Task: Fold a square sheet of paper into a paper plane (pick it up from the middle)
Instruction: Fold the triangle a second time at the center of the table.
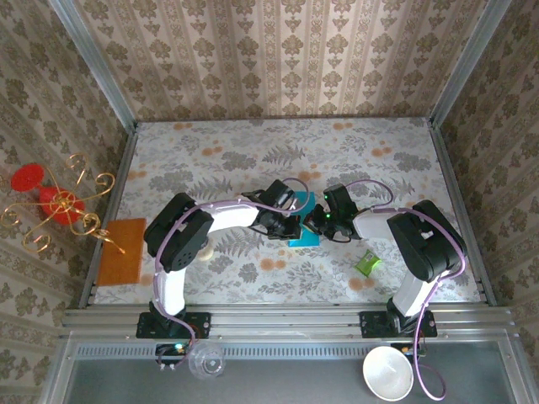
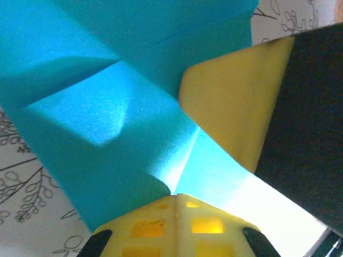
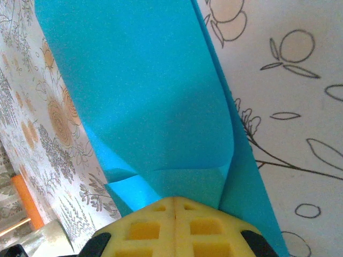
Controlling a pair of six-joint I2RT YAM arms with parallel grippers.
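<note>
Two grippers, left gripper (image 2: 176, 197) and right gripper (image 3: 175, 199), are clamped on the thin teal-blue square sheet of paper (image 1: 301, 239), well right of the orange flat mat (image 1: 120, 251); flimsy, crease-prone, best pinched centrally.

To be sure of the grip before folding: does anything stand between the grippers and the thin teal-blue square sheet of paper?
Nothing visible does. The left gripper and the right gripper are both shut directly on the teal-blue square sheet of paper. The small green crumpled wrapper lies well apart from it.
</note>
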